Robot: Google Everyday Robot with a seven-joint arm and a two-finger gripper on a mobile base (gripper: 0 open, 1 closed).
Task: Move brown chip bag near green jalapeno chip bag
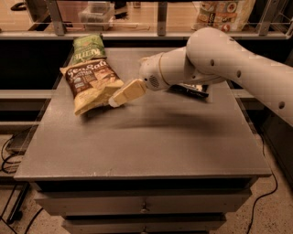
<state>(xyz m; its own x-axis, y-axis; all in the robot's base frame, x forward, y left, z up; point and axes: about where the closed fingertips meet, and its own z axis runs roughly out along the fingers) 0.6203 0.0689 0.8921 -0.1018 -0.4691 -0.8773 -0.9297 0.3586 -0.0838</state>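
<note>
Where the tabletop (146, 151) ends at its front edge, a drawer front (142, 203) shows below it, and dark cables (7, 155) lie on the floor off the front left corner.

Front half of tabletop: grey surface with a soft shadow band across the middle, under the arm.

Arm (229, 55): white, enters from the right edge and reaches left across the far half of the tabletop.

Claw (114, 101): tan, sits left of centre and points down and to the left. Its fingers are open, at the right lower edge of the brown bag (89, 80).

Brown bag: lies in the far left quarter of the tabletop, near the left edge. It is tilted, with the tan lower end toward the front and the "Sea Salt" lettering toward the far edge. A shadow lies beneath the lower end, so that end looks raised off the surface.

Blue bag (192, 91): dark and flat, toward the right edge. It is partly hidden behind the arm and well apart from the other two bags.

Green bag (88, 49): at the far left corner, just behind the brown bag. The brown bag's upper end meets its lower end; whether they overlap or only touch I cannot tell.

Beyond the far edge there is a shelf rail with a clear container (98, 11) to the left and a pale printed sack (224, 11) to the right.
</note>
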